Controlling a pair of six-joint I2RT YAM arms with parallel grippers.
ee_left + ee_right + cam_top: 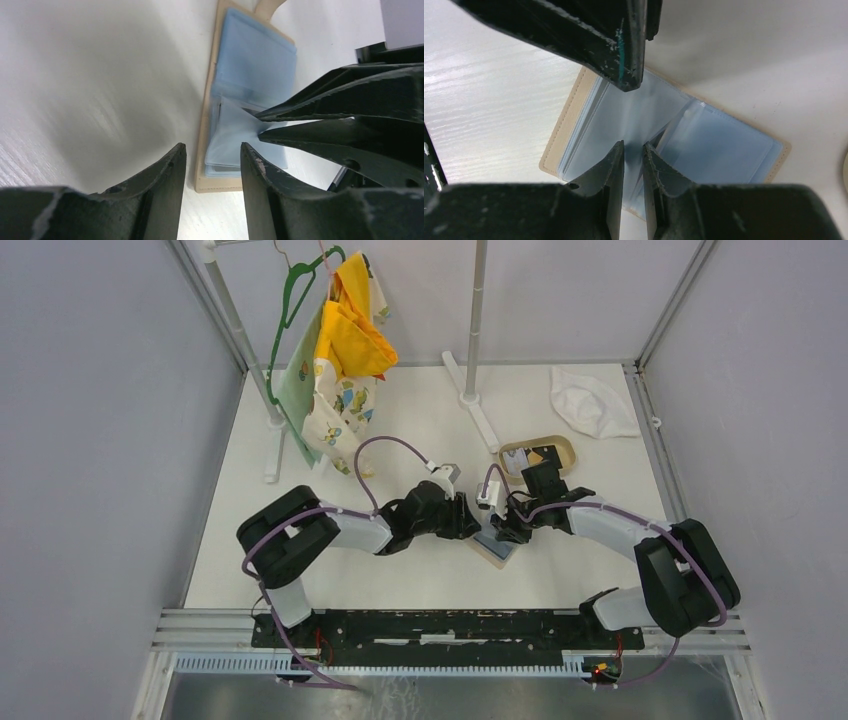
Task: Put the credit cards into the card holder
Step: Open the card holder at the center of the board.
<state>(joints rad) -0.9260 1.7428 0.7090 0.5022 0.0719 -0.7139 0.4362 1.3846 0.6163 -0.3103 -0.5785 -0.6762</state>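
Note:
The card holder (pixel 496 547) lies open on the table, tan outside with light blue plastic sleeves (pixel 252 60) inside. My right gripper (pixel 633 148) is shut on one sleeve near the fold and lifts it to a peak (pixel 235 125). My left gripper (pixel 212 156) is open, low over the holder's tan edge (pixel 206 150), which shows between its fingers. Both grippers meet over the holder in the top view, the left (pixel 468 520) and the right (pixel 500 528). Credit cards (pixel 543 454), one dark and one pale, lie in the oval tan tray (pixel 570 446) behind the right arm.
A garment rack with a green hanger and yellow patterned clothes (pixel 342 345) stands at the back left. A white pole on a foot (pixel 474 330) rises at the back middle. A crumpled white cloth (pixel 592 402) lies at the back right.

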